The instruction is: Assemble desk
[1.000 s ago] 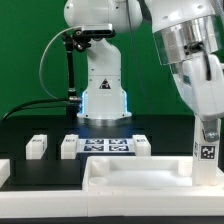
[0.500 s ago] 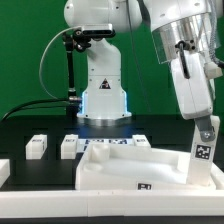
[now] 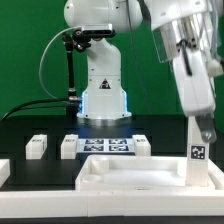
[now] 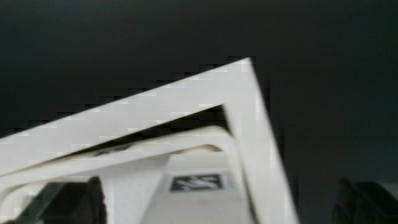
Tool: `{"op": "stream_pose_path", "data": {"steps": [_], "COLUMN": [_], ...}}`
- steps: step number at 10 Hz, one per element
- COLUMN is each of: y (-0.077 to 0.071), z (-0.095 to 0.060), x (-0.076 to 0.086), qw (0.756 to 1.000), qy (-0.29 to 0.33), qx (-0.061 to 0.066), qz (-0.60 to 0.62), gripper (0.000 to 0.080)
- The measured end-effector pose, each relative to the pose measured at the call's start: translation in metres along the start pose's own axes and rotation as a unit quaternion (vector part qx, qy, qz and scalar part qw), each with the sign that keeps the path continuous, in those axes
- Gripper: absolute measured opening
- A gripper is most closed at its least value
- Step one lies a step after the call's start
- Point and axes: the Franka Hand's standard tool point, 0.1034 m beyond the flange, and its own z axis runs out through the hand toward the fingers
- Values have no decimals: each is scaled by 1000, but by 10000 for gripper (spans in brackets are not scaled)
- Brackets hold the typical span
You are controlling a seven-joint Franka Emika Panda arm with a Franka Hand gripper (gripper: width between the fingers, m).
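The desk top (image 3: 130,176) is a white rimmed tray lying at the front of the black table. A white square desk leg (image 3: 197,152) with a marker tag stands upright at its corner on the exterior view's right. My gripper (image 3: 201,128) comes down from above and is open around the top end of this leg. In the wrist view the tagged leg (image 4: 192,186) sits between my dark fingers (image 4: 68,206), and the desk top's corner (image 4: 228,95) lies beyond it.
Three loose white legs (image 3: 37,146) (image 3: 69,146) (image 3: 141,145) stand in a row behind the desk top, around the marker board (image 3: 105,147). Another white piece (image 3: 3,170) shows at the exterior view's left edge. The robot base (image 3: 103,90) stands behind.
The leg tilted and the desk top lifted and swung half a second ago. Now the leg is nearly upright again and the desk top lies lower and flatter.
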Motion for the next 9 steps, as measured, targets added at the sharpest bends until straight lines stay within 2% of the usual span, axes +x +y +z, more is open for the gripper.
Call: {"op": "stream_pose_path", "data": {"steps": [1,2,7,9], "y": [-3,-4,-2,2], "z": [-19,-27,-21,-27], "x": [-7,-11,-10,-15], "qw": [1000,1000,1000,999], "qy": [-10,-14,-12,-14], "qx": [10,12,9,11], "qz": [-3,-5,-6,-40], "gripper": [646,646,648,648]}}
